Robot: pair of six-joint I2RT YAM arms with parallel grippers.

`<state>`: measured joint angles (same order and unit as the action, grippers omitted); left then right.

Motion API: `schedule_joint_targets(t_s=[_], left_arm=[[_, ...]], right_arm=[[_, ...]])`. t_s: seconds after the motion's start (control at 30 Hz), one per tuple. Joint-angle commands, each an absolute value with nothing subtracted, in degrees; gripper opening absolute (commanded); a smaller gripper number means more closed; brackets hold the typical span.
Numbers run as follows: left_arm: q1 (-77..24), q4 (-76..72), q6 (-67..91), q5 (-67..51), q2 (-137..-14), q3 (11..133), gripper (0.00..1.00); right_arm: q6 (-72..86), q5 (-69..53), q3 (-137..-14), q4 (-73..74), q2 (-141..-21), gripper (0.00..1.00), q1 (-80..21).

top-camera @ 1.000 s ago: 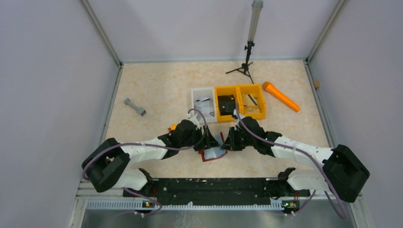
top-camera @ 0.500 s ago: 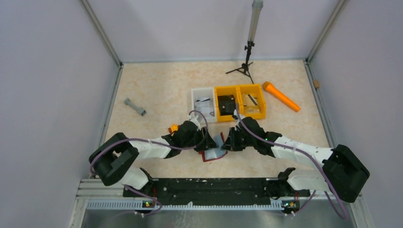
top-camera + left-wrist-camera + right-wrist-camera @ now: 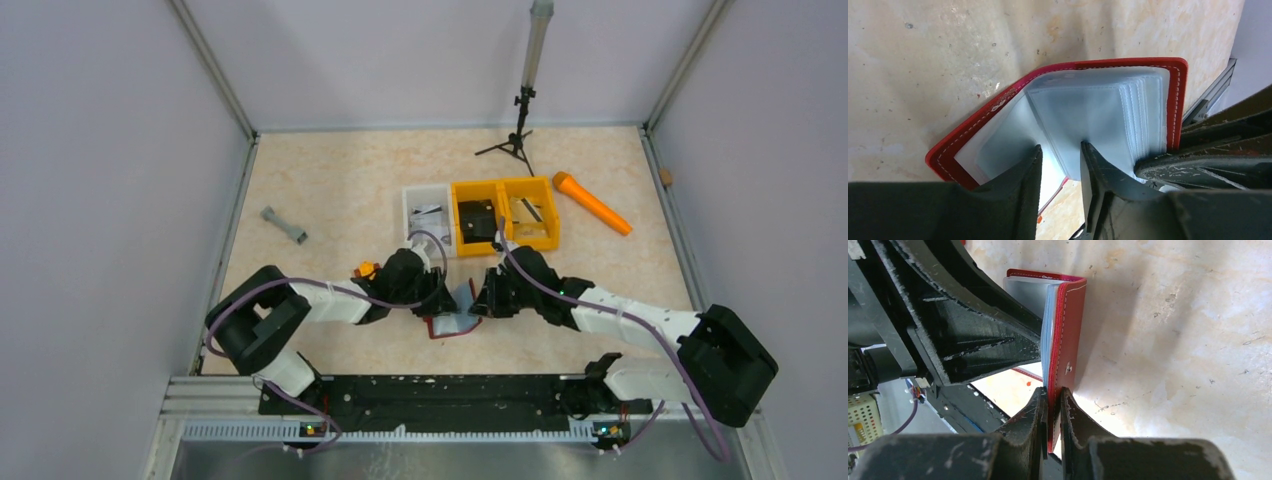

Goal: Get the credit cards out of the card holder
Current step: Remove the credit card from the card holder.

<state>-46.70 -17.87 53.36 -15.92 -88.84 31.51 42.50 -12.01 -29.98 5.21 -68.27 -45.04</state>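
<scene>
Bright, even light — soft shadows, blurred foreground

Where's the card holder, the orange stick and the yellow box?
card holder (image 3: 1098,115): left wrist view, clear pockets.
orange stick (image 3: 592,204): top view, right of centre.
yellow box (image 3: 480,184): top view, far rim.

Smooth leathery card holder, glossy plastic sleeves

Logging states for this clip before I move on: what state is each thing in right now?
Card holder: open, covers spread apart.
Left claw: open, astride some of the clear sleeves.
Clear sleeves: fanned out.
Right claw: shut on the card holder's cover edge.
Cards: none seen outside the holder.
Orange bin: holds a dark item.
</scene>
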Motion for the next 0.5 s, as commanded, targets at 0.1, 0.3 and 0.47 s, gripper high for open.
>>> schedule_joint_targets(t_s=[0.1, 0.3, 0.47], left_arm=[[-47.6, -6.95, 47.47, -11.57, -92.64, 35.84, 0.27], [-47.66, -1.66, 44.94, -9.4, -92.9, 37.2, 0.23], [-47.92, -0.73, 44.04, -9.53, -94.96, 38.13, 0.22]], right_arm=[[42.29, -14.48, -30.79, 1.07, -67.1, 0.05, -45.46], [41.17, -13.68, -31.81, 2.99, -67.11, 0.15, -45.44], [40.62, -13.47, -32.49, 3.82, -67.07, 0.19, -45.46]])
